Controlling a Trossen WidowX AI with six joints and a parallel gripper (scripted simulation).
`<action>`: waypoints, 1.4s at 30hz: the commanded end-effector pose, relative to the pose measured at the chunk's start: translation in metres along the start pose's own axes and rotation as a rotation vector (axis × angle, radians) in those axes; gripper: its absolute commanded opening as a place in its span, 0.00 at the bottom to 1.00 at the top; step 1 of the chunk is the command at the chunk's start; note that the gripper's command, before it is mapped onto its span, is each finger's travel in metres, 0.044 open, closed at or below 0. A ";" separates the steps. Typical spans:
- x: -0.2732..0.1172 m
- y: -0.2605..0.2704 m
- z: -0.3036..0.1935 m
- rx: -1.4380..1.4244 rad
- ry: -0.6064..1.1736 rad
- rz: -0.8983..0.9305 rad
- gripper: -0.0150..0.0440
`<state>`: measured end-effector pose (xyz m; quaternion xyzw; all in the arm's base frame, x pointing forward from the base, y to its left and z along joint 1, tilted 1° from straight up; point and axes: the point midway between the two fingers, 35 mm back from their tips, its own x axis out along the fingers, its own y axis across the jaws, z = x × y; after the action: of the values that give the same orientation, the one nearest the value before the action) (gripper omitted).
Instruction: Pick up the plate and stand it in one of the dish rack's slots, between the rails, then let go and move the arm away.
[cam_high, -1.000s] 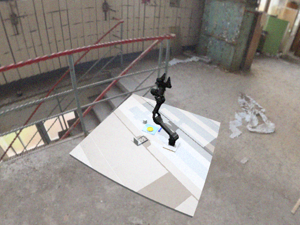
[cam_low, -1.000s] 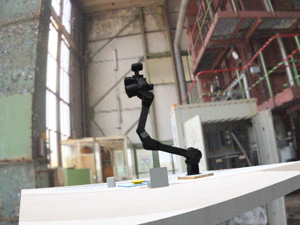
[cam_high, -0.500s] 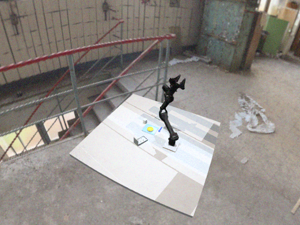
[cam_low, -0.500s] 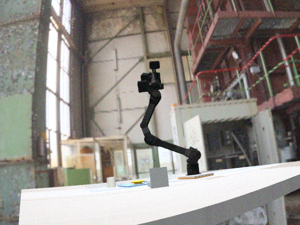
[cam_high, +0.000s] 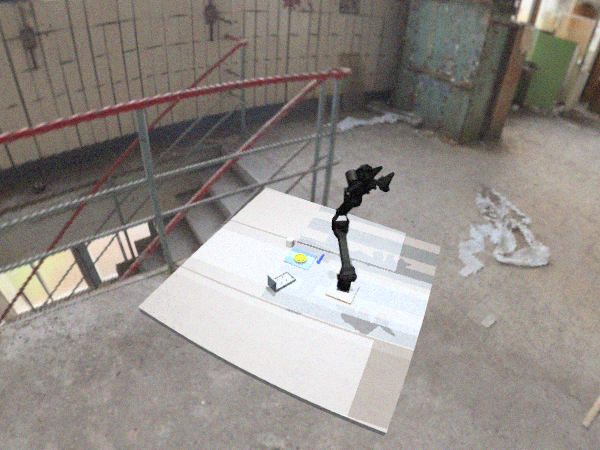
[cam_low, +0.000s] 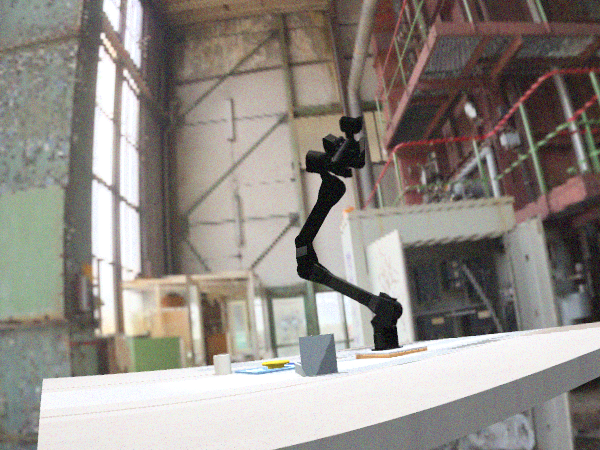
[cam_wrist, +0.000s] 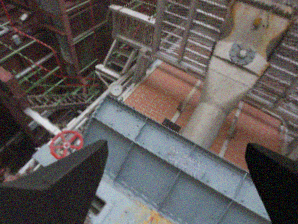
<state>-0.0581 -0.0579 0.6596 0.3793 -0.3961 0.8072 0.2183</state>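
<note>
From left to right across the pale table (cam_high: 240, 340) (cam_low: 150, 425), a small dish rack (cam_high: 272, 283) (cam_low: 318, 356) with a dark upright panel at its left end sits nearest the table's long front edge. Farther back stands a short white cup (cam_high: 290, 242) (cam_low: 222, 364). Just beside it, the yellow plate (cam_high: 300, 258) (cam_low: 276, 364) lies flat on a light blue mat (cam_high: 292, 259) (cam_low: 244, 371), outside the rack. A slim blue object (cam_high: 320, 259), too small to identify, lies to the right of the mat. Next comes the black arm (cam_high: 344, 250) (cam_low: 345, 286), mounted on a thin, orange-edged board (cam_high: 331, 295) (cam_low: 419, 349) and reaching high into the air. At its raised end, the gripper (cam_high: 387, 175) (cam_low: 358, 140) (cam_wrist: 176, 148) is open, its two dark fingers wide apart with nothing between them, well away from the plate.
</note>
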 end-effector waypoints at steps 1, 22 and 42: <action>0.008 -0.010 -0.037 -0.014 0.117 -0.064 0.93; -0.031 -0.107 -0.195 -0.160 0.660 -0.452 0.93; -0.180 -0.216 -0.262 -0.265 1.139 -0.913 0.93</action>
<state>0.0524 0.2604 0.5347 0.0232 -0.1481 0.6799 0.7178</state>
